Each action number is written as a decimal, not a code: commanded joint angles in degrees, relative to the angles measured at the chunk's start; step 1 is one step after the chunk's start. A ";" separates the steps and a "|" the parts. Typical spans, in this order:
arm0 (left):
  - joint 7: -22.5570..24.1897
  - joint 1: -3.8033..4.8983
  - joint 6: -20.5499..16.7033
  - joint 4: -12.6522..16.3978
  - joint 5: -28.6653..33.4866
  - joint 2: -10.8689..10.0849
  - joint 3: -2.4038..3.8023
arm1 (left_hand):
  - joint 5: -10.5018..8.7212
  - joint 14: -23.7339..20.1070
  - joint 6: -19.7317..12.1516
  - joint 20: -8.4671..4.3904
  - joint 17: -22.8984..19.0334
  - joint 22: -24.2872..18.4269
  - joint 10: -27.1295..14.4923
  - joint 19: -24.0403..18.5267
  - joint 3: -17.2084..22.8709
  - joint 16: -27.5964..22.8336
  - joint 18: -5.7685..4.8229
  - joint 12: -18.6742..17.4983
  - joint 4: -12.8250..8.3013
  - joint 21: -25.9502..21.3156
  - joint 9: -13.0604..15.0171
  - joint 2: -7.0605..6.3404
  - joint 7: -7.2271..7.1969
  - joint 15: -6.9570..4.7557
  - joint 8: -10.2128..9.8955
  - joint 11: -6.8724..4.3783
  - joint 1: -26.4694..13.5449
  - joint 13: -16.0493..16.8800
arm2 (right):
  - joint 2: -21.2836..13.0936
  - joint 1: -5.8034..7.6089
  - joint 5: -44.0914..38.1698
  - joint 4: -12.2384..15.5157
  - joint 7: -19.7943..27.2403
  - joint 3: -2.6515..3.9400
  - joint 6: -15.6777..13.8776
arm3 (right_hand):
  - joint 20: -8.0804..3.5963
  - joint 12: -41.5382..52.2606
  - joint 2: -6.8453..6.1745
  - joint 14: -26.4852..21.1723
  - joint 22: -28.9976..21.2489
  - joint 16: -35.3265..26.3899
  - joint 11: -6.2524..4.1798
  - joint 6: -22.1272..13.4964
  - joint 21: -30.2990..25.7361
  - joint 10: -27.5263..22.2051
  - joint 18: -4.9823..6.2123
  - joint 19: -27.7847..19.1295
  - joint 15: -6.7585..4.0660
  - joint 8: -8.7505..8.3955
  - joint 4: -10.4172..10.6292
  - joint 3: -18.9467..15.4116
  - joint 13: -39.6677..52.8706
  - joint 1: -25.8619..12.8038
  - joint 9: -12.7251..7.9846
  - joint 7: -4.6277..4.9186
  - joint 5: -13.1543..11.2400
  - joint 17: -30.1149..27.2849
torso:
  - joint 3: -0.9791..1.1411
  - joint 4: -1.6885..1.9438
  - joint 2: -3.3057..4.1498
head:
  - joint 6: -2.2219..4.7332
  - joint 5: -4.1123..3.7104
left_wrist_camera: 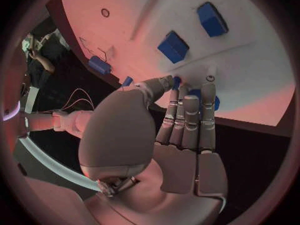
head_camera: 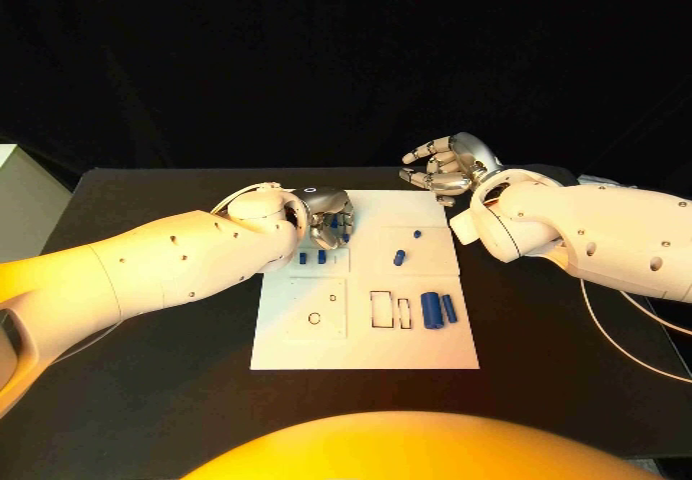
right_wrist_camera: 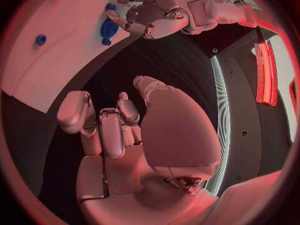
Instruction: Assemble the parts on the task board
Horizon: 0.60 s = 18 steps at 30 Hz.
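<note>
1. I see the task board (head_camera: 361, 345) at the middle of the head frame, a white plate on the black table (head_camera: 130, 400).
2. My left hand (head_camera: 320, 220) sits over the board's upper-left corner, fingers side by side and bent towards the thumb; I cannot tell whether it pinches a part.
3. Small blue parts (head_camera: 437, 308) lie at the board's right centre, others near its top.
4. My right hand (head_camera: 450, 168) hovers past the board's upper-right edge, fingers curled, holding nothing.
</note>
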 commanded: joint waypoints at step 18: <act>0.45 -0.74 2.02 -2.48 -0.07 1.68 0.02 | -0.44 2.31 1.67 -0.20 1.75 2.04 1.90 1.79 0.46 1.74 0.07 -0.48 -0.50 1.65 -0.22 1.19 -0.13 -0.34 -0.33 -0.47 -0.20 -0.39 | -0.03 -0.02 -0.36 0.53 0.74 0.01 0.92 | -0.14 -0.29 -0.04 0.88 -0.03 -0.35 0.05 -0.47 -0.19 -0.10 1.12 -0.20 -0.40 0.35 0.00 0.57 -0.10 -0.49 0.11 0.04 0.36 0.09 | -0.05 -0.08 -0.02 | -0.02 -0.21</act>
